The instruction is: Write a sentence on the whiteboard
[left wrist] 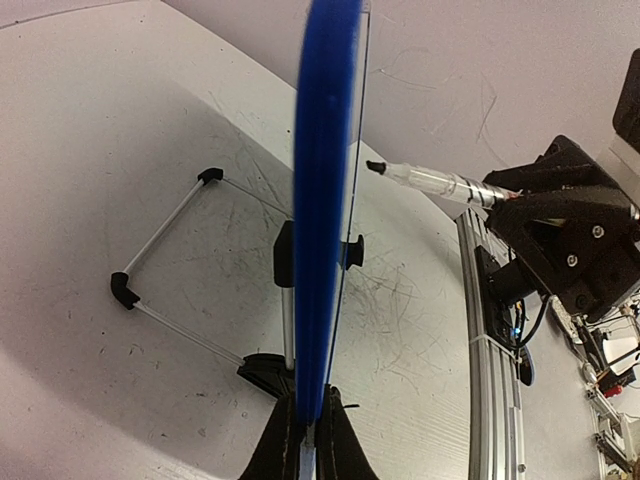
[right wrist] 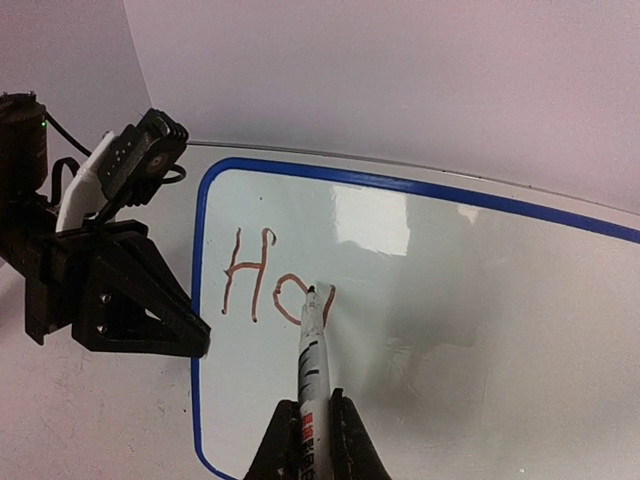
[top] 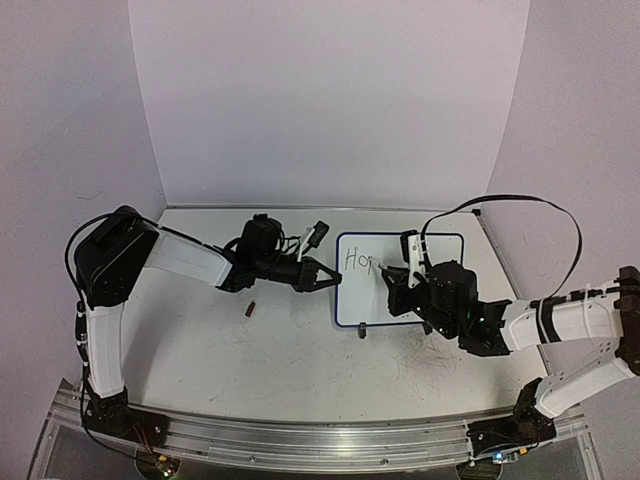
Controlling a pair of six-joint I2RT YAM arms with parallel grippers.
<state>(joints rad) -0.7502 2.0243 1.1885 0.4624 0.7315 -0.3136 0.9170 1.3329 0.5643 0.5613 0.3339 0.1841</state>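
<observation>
Red letters (right wrist: 250,278) "Ho" on the whiteboard (right wrist: 450,300), marker (right wrist: 313,350) tip just right of "o"

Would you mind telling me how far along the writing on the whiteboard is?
Done: the sentence reads only "Ho" on the whiteboard. In hand: the left gripper clamps the board's edge; the right gripper holds the marker, tip just right of the "o". Left: all remaining words.

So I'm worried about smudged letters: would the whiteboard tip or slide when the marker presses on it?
The whiteboard probably won't tip: the left fingers pinch its blue edge and a wire stand extends behind it. It looks thin and light, so unheld it would likely slide.
</observation>
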